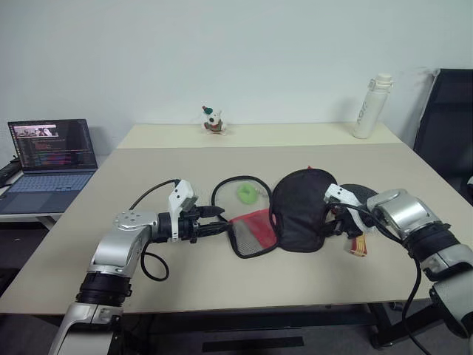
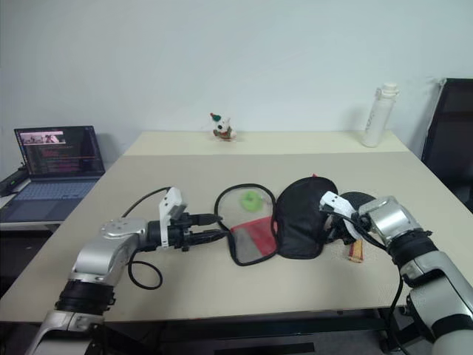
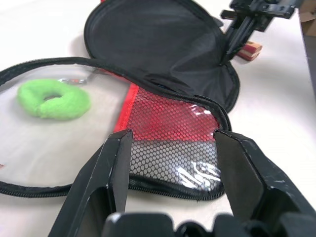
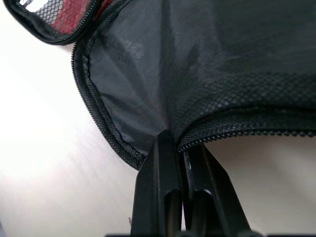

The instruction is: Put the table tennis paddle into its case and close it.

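Note:
The case (image 1: pixel 299 211) lies unzipped in the middle of the table, its black flap raised toward the right and its red and black mesh panel (image 1: pixel 255 231) flat at the left. My right gripper (image 4: pixel 175 139) is shut on the zip edge of the black flap. Behind that gripper lies the table tennis paddle (image 1: pixel 361 194), its black face partly hidden and its wooden handle (image 1: pixel 359 245) pointing toward me. My left gripper (image 1: pixel 225 220) is open, its fingers (image 3: pixel 116 163) standing either side of the mesh end. A green ring (image 1: pixel 246 194) rests on the case's clear half.
A laptop (image 1: pixel 52 159) stands open on a side desk at the far left. A white bottle (image 1: pixel 372 106) is at the back right of the table (image 1: pixel 185 281) and a small toy figure (image 1: pixel 213 120) at the back middle. A black chair (image 1: pixel 447 126) stands at the right.

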You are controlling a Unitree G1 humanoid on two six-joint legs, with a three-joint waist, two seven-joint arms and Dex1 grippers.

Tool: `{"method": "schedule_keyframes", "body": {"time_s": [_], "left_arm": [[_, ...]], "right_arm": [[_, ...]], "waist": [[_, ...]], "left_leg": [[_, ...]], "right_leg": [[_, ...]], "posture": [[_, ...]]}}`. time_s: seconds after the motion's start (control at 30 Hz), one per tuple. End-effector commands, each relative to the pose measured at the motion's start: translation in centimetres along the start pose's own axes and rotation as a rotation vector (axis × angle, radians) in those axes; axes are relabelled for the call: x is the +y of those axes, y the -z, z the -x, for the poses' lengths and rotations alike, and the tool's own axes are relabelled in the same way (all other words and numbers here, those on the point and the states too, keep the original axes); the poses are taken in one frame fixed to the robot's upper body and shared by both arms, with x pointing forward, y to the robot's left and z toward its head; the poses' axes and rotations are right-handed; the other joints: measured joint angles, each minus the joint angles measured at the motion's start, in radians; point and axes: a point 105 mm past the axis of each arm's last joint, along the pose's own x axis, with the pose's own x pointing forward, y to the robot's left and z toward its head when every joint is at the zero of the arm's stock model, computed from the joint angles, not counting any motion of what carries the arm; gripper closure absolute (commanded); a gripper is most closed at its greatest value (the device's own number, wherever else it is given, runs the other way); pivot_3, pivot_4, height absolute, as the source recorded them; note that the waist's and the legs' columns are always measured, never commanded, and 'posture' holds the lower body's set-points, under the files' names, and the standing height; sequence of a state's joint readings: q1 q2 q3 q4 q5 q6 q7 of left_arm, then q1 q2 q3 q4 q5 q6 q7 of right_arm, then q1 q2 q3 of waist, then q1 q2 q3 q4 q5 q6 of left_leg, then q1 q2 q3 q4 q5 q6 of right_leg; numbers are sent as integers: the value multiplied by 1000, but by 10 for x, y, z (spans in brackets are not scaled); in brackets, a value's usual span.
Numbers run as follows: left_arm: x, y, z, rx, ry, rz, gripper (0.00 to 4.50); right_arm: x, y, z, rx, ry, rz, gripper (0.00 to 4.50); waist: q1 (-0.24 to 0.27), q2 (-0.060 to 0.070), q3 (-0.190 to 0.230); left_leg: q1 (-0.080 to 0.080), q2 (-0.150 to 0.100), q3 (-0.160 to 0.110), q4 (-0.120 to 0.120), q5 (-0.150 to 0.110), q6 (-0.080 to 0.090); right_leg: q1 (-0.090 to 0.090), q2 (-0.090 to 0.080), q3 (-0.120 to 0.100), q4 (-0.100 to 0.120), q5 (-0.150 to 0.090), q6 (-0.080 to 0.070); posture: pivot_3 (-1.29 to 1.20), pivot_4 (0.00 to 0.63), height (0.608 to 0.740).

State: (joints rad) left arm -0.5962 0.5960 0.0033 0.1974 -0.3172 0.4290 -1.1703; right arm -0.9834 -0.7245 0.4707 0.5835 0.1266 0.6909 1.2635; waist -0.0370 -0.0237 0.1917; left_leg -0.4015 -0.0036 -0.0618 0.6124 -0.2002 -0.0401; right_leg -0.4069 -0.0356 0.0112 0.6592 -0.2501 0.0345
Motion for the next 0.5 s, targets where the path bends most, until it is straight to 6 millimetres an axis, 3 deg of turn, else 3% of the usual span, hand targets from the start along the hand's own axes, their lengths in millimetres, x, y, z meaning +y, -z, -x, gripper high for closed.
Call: {"method": "schedule_keyframes", "body": {"time_s": [0.03,0.4,0.5], "left_arm": [[-7,-22,-5,-53,48,-76,1660],[-17,-28,-18,-64,99,-113,1660],[-18,-30,-21,-71,106,-117,1660]], "right_arm": [[-5,-4,10,42,3,68,4479],[-28,-15,13,55,101,93,4479],[-36,-15,17,57,148,97,3603]], "waist": [[0,0,0],[0,0,0],[1,0,0]], "left_leg": [[0,0,0,0,0,0],[1,0,2,0,0,0],[1,0,2,0,0,0]], "right_leg": [[0,0,0,0,0,0],[0,0,2,2,0,0],[0,0,2,2,0,0]], "posture": [[0,150,740],[0,150,740],[0,150,740]]}}
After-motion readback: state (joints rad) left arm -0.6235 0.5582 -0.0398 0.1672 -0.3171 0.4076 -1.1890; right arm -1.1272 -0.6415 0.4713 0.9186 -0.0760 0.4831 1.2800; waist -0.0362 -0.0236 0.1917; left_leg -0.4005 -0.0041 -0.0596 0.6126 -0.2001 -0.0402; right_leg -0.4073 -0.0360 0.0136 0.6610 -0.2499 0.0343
